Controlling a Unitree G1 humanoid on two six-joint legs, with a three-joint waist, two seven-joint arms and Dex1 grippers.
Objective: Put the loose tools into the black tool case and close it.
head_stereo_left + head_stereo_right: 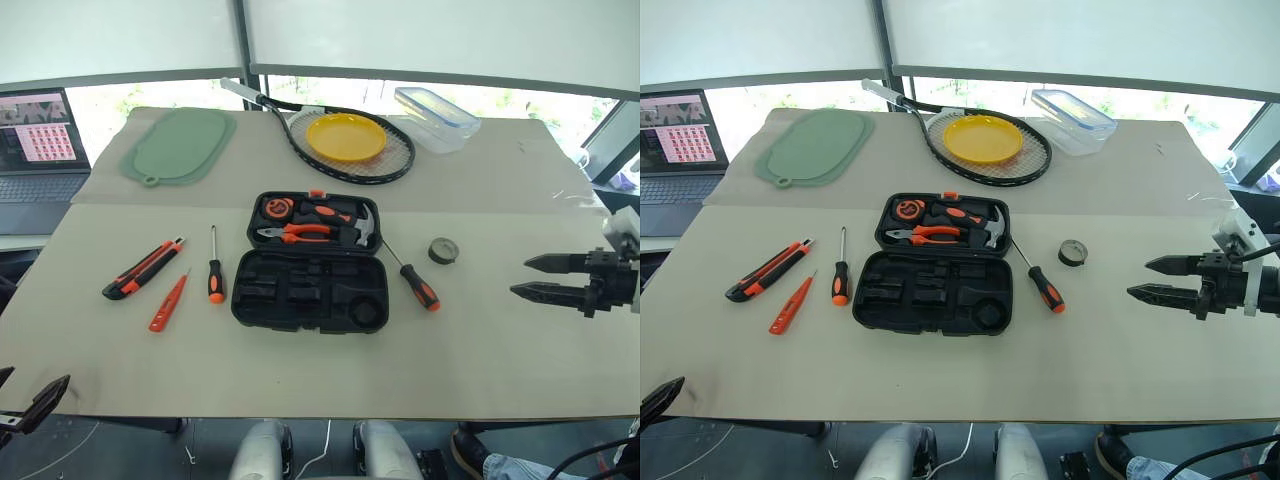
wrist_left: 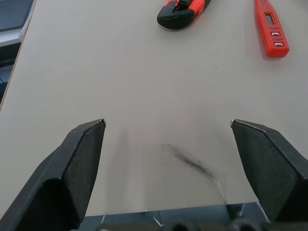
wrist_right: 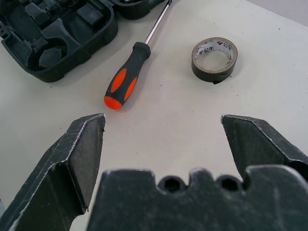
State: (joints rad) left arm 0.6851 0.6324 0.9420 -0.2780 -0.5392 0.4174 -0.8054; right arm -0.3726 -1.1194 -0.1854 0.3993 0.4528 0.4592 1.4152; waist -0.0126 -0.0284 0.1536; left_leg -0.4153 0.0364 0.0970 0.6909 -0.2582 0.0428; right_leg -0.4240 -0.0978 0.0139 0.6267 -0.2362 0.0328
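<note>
Screwdriver [image 3: 129,77] just ahead of the wide, empty right pincer [image 3: 163,125]: light, rigid, probably rolls; grasp the rubbery handle. Left pincer [image 2: 168,130] also wide, empty.

Matt black plastic tool case [image 1: 308,290]; smooth beige table [image 1: 500,350].

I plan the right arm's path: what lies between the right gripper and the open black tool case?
In the left eye view, between the right gripper and the black tool case lie one screwdriver and a tape roll; otherwise bare table.
</note>
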